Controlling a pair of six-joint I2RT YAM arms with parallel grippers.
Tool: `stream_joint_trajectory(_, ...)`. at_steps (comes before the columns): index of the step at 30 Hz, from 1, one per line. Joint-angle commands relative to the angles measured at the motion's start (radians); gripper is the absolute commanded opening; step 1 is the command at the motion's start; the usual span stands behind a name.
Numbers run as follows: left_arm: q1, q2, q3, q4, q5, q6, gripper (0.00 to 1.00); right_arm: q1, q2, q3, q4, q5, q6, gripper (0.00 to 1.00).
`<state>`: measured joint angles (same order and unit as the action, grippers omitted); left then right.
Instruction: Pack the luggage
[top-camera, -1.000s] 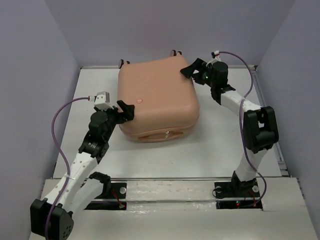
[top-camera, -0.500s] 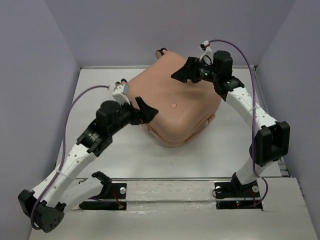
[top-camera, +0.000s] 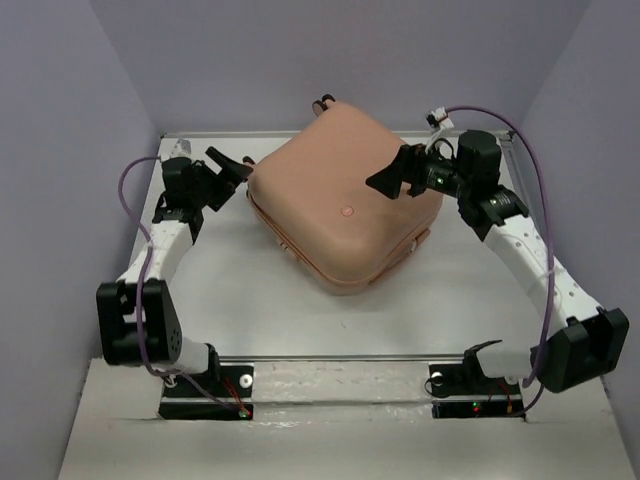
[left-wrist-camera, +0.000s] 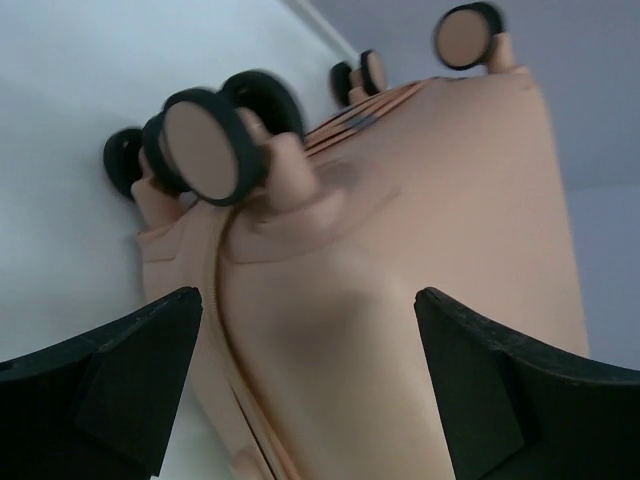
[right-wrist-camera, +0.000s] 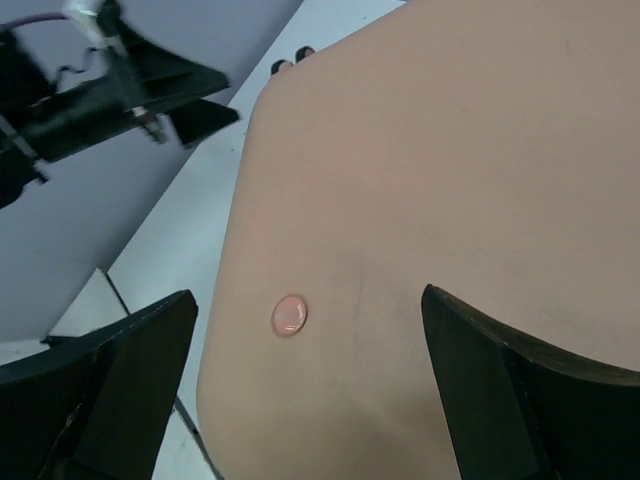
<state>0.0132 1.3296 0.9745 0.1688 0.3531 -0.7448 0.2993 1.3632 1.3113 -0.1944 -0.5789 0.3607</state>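
Note:
The luggage (top-camera: 345, 205) is a peach-pink hard-shell suitcase. It lies shut on the white table (top-camera: 250, 310), turned corner-on like a diamond, with its round button mark (top-camera: 346, 211) facing up. Its wheels (top-camera: 325, 101) show at the back. My left gripper (top-camera: 228, 167) is open and empty, just off the suitcase's left corner. The left wrist view shows the shell (left-wrist-camera: 420, 250) and wheels (left-wrist-camera: 200, 148) close ahead of that gripper (left-wrist-camera: 310, 400). My right gripper (top-camera: 392, 172) is open and hovers over the shell's right part. In the right wrist view this gripper (right-wrist-camera: 310, 390) frames the shell (right-wrist-camera: 450, 150) and the button (right-wrist-camera: 289, 315).
Purple walls close in the table on the left, back and right. A raised rim (top-camera: 545, 270) runs along the table's right side. A metal rail (top-camera: 340, 358) crosses the near edge by the arm bases. The left arm's gripper also shows in the right wrist view (right-wrist-camera: 150, 85).
The suitcase has turned from square-on to corner-on. My left gripper has left its near-left edge and swung back to the far left. My right gripper has shifted right and nearer over the shell.

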Motion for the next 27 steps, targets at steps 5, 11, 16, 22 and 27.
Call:
stream_joint_trajectory(5, 0.022, 0.310, 0.055, 0.363, 0.199, -0.252, 0.99, 0.113, -0.208, -0.306, 0.101, 0.031, -0.040, 1.00)
stream_joint_trajectory(11, 0.021, 0.454, 0.089, 0.521, 0.187, -0.361, 0.99, 0.253, -0.239, -0.402, 0.133, 0.106, -0.042, 1.00)
stream_joint_trajectory(16, 0.007, 0.562, 0.101, 0.679, 0.143, -0.451, 0.99, 0.317, -0.245, -0.454, 0.165, 0.126, -0.025, 1.00)
stream_joint_trajectory(22, 0.001, 0.626, 0.081, 0.931, 0.076, -0.605, 0.84, 0.370, -0.268, -0.494, 0.170, 0.155, -0.019, 1.00)
stream_joint_trajectory(27, -0.001, 0.551, 0.133, 0.976, 0.089, -0.616, 0.11, 0.370, -0.322, -0.537, 0.168, 0.211, -0.019, 1.00)
